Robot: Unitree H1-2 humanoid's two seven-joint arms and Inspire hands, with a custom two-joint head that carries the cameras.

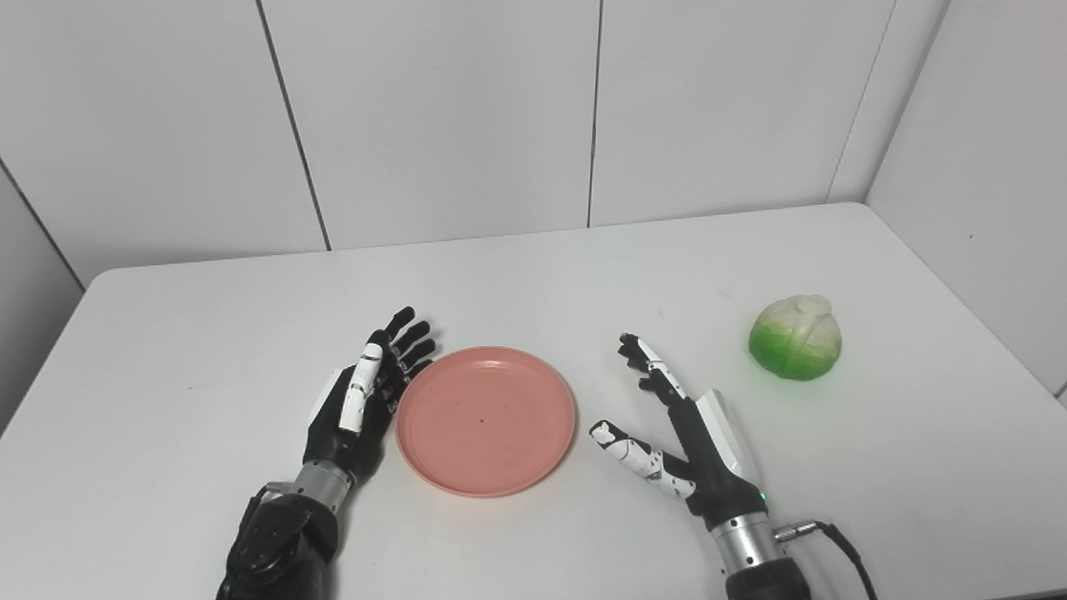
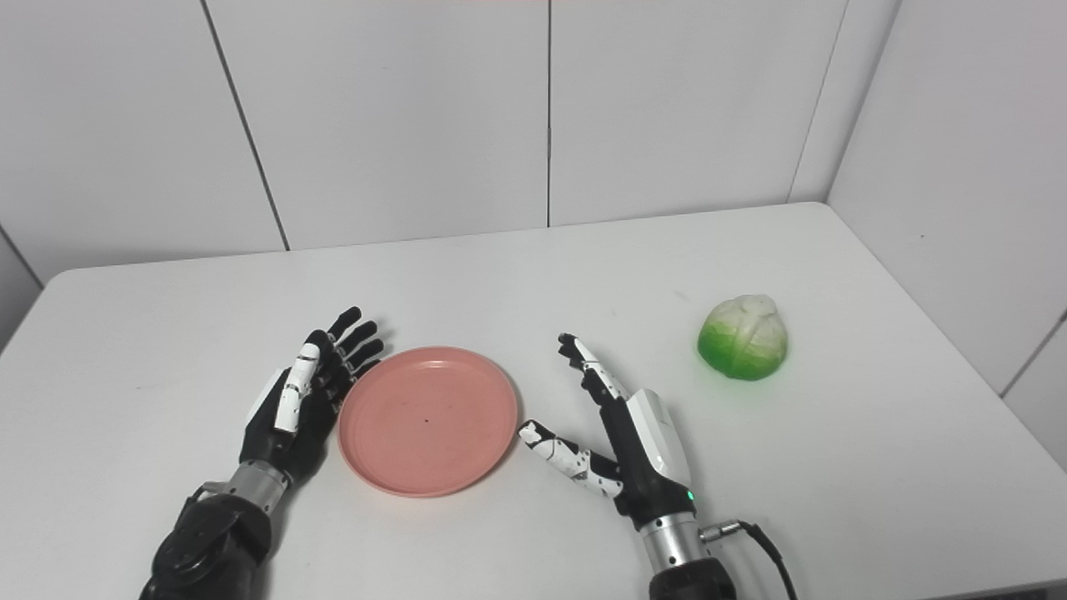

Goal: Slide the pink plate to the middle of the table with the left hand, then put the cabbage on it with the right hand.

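We see left robot hand (image 1: 358, 408) released, touching round pink plastic plate (image 1: 486, 421) at 9 o'clock; right robot hand (image 1: 679, 433) released, empty; green-white cabbage (image 1: 795, 337) at 2 o'clock on white surface (image 1: 533, 275).

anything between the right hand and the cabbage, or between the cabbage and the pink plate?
Nothing visible. Bare table lies between the open right hand and the cabbage. Going from cabbage to pink plate, only the right hand itself sits between them. The open left hand is at the plate's left rim, off that path.
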